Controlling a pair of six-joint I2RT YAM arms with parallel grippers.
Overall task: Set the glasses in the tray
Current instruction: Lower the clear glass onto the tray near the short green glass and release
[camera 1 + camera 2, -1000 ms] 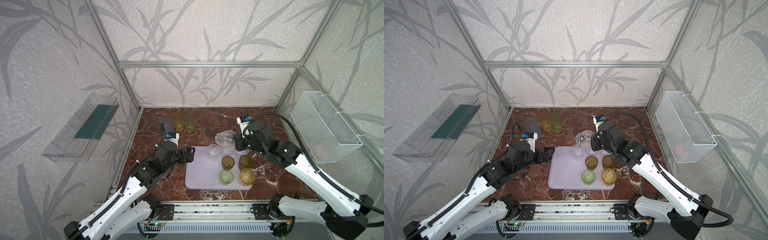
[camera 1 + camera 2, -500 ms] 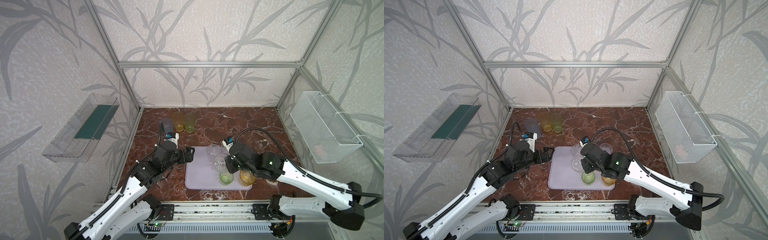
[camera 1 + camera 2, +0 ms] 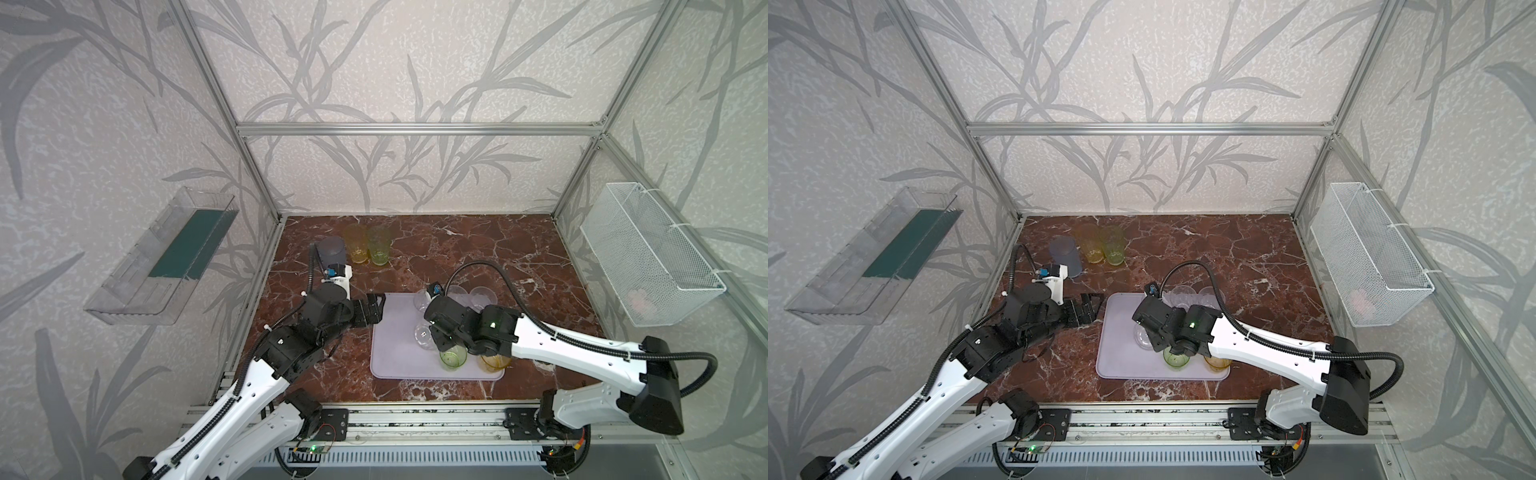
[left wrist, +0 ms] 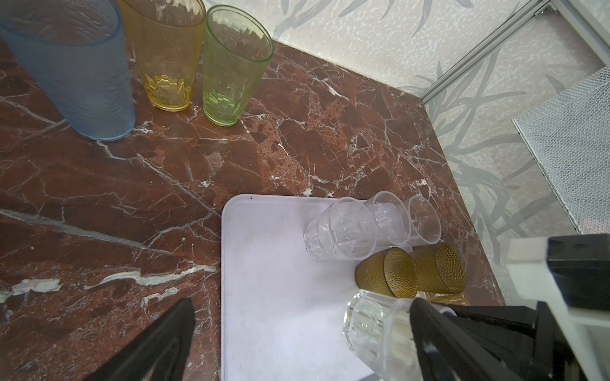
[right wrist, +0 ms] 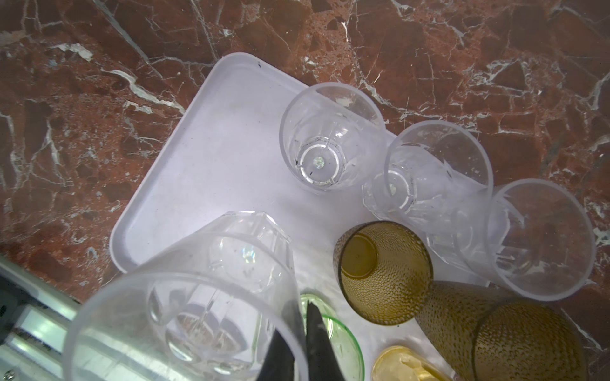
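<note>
My right gripper (image 5: 302,313) is shut on the rim of a clear faceted glass (image 5: 198,297), which hangs tilted over the middle of the lilac tray (image 3: 395,357). On the tray stand two olive-brown glasses (image 5: 386,273), a green one (image 3: 453,357) and an amber one (image 3: 494,362). Clear glasses (image 3: 457,293) stand along the tray's far rim. On the marble at the back left stand a tall blue-grey glass (image 3: 330,251), an amber-yellow glass (image 3: 357,245) and a green glass (image 3: 379,245). My left gripper (image 3: 374,309) is open and empty by the tray's left rim.
A white wire basket (image 3: 648,257) hangs on the right wall. A clear bin with a green bottom (image 3: 166,257) hangs on the left wall. The aluminium rail (image 3: 415,419) runs along the front edge of the marble top.
My right gripper has carried the clear glass from behind the tray's far edge forward and left, over the tray's middle. The left arm has not moved.
</note>
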